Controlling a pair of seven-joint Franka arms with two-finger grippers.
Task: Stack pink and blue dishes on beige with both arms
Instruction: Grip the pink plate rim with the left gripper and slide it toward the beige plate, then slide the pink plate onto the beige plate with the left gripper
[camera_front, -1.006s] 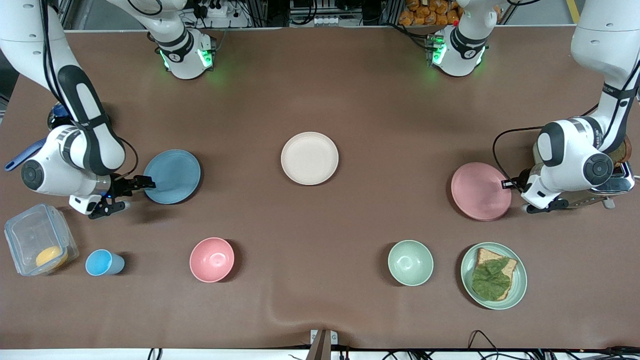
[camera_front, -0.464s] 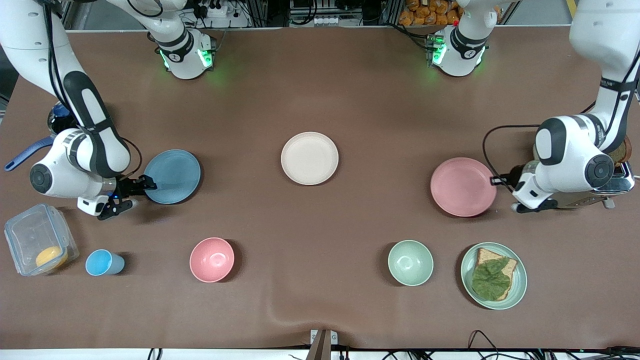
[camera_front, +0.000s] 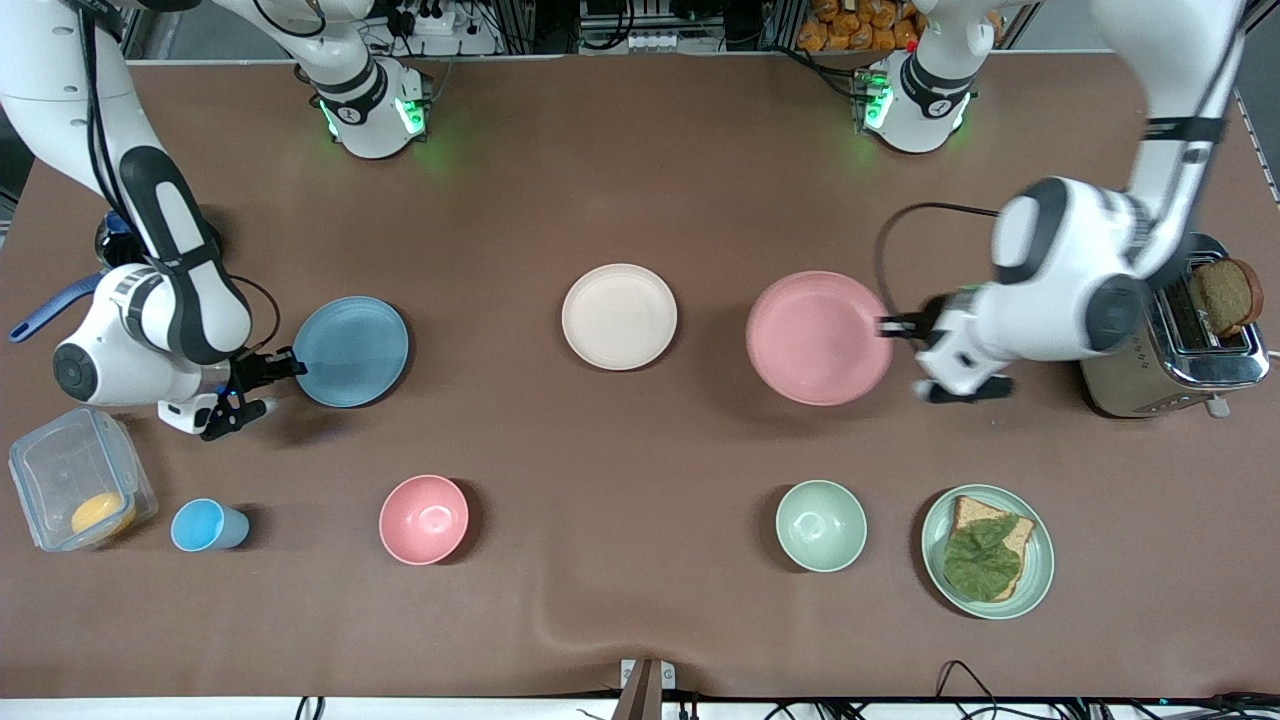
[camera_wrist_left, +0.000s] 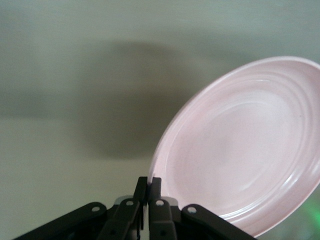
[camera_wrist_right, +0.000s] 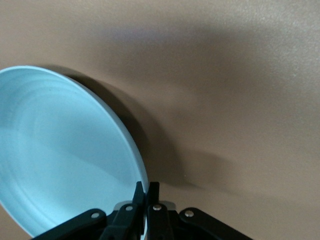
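The beige plate (camera_front: 619, 316) lies flat at the middle of the bench (camera_front: 640, 620), bare on top, which fits its role as the base of the stack; neither coloured plate is on it yet.

The pink plate (camera_front: 819, 337) hangs above the bench at the beige plate's 3 o'clock, near it but apart. It casts a shadow below, and in the left wrist view (camera_wrist_left: 245, 150) it tilts with its rim lifted. The left pincer (camera_front: 893, 326) is clamped tight on that rim at the plate's 3 o'clock edge, the fingers (camera_wrist_left: 148, 187) pressed together over the thin lip. Holding by the rim leaves the underside free to settle onto the beige plate.

The blue plate (camera_front: 351, 351) sits at the beige plate's 9 o'clock, well apart, toward the right arm's end. The right pincer (camera_front: 292, 364) is closed on its rim at the plate's 9 o'clock edge; the right wrist view shows the fingertips (camera_wrist_right: 146, 192) pinching the lip. The plate (camera_wrist_right: 60, 150) looks barely raised, if at all.

Judging by spacing, pink goes down first and blue follows.
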